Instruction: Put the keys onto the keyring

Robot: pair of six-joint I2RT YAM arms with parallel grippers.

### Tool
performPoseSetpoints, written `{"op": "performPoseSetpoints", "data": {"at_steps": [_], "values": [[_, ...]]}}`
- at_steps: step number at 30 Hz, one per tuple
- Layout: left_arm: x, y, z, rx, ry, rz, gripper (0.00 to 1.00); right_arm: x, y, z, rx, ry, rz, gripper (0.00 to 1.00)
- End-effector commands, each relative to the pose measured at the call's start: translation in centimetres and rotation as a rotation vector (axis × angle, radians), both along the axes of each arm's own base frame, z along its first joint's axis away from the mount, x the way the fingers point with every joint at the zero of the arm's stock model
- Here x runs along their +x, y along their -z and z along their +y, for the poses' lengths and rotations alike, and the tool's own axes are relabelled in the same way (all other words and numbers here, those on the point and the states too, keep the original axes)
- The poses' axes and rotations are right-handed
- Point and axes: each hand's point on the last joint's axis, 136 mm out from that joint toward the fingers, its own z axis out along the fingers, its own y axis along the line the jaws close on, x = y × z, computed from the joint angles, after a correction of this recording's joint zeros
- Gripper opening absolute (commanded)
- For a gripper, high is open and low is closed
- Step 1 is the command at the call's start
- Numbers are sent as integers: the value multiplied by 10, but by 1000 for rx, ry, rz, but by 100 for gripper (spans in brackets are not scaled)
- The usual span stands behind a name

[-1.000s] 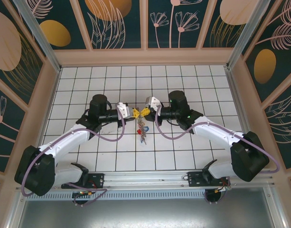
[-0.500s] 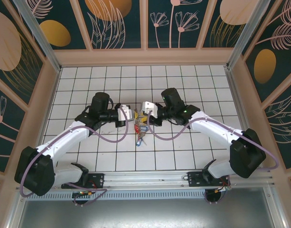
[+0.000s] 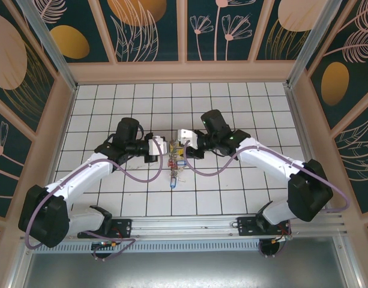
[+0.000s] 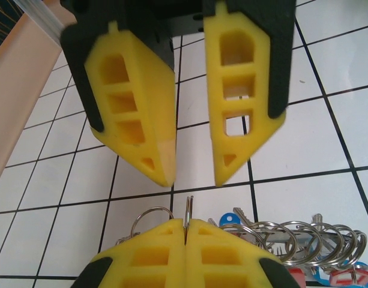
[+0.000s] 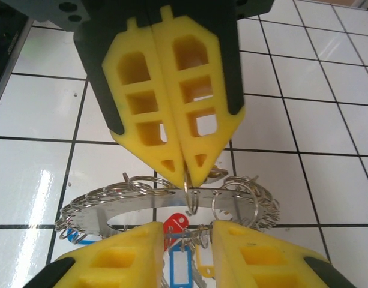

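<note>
While the left hand (image 5: 185,174) pinches the keyring (image 5: 165,204), keys (image 5: 179,264) dangle.

My two arms are white shells with chunky black joints, and a purple cable loops along each one. My left gripper (image 3: 162,146) and right gripper (image 3: 178,140) have bright yellow wedge-shaped fingers (image 5: 149,90), honeycombed with cut-out windows and set in black mounts. There's a tiny green light near my right wrist. The bases are black brackets on a metal rail.
</note>
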Motion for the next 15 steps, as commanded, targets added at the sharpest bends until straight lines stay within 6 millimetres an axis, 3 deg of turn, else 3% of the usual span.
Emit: {"op": "performPoseSetpoints", "data": {"at_steps": [1, 9, 13, 15], "values": [[0, -26, -7, -58, 49, -52, 0, -4, -12, 13, 40, -58, -9, 26], [-3, -27, -8, -74, 62, -37, 0, -1, -14, 15, 63, -49, -33, 19], [-3, -29, -9, -80, 65, -37, 0, 0, -14, 16, 70, -45, -49, 0], [-2, -31, -9, -87, 51, -41, 0, 0, -15, 15, 76, -46, -56, 0]]}}
